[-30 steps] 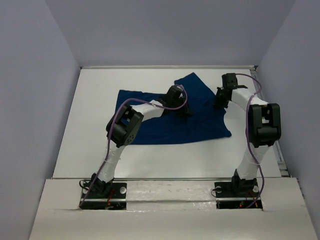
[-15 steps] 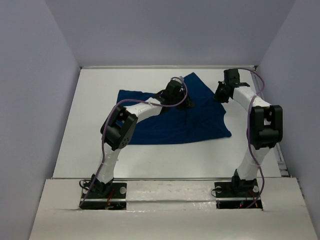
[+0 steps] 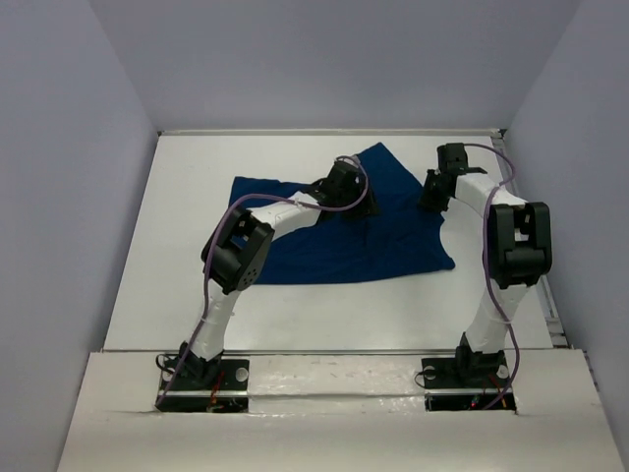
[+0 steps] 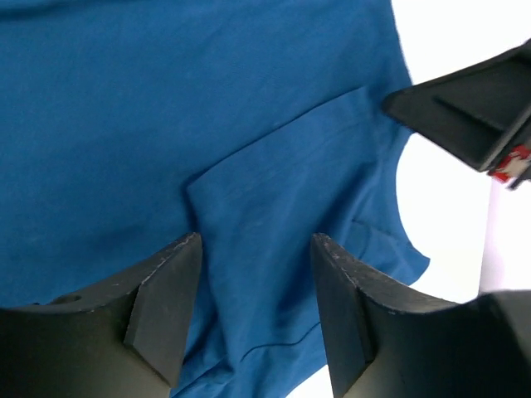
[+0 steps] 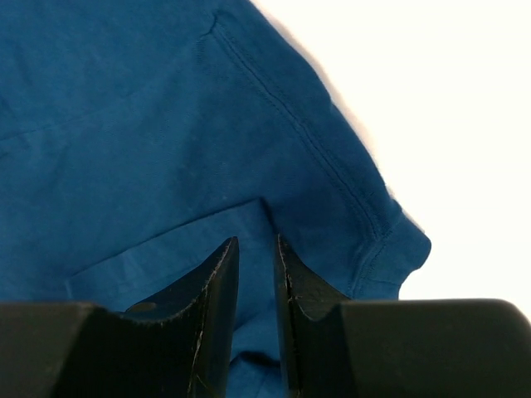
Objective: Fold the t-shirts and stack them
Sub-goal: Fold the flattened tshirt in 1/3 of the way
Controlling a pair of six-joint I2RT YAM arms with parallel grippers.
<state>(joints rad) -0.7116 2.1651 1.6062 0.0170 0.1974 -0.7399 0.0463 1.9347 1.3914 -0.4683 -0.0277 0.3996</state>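
Here's the t-shirt [image 3: 344, 251], dark navy and soft, lying rumpled on the far half of the white surface [image 3: 197, 285], closer to the right side. Only plain blue cloth shows. The left wrist camera catches a flap [image 4: 282, 191] folded over the body, and the right wrist camera a double-stitched hem [image 5: 332, 166] running to a rounded corner. The left pincer [image 4: 255, 245] sits over the shirt's middle, fingers well apart with nothing between them. The right pincer [image 5: 255, 242] is at the shirt's right edge, parted by just a narrow slit. The left arm hides part of the cloth from above. A red-and-white tag [image 4: 508, 162] is too blurred to read.
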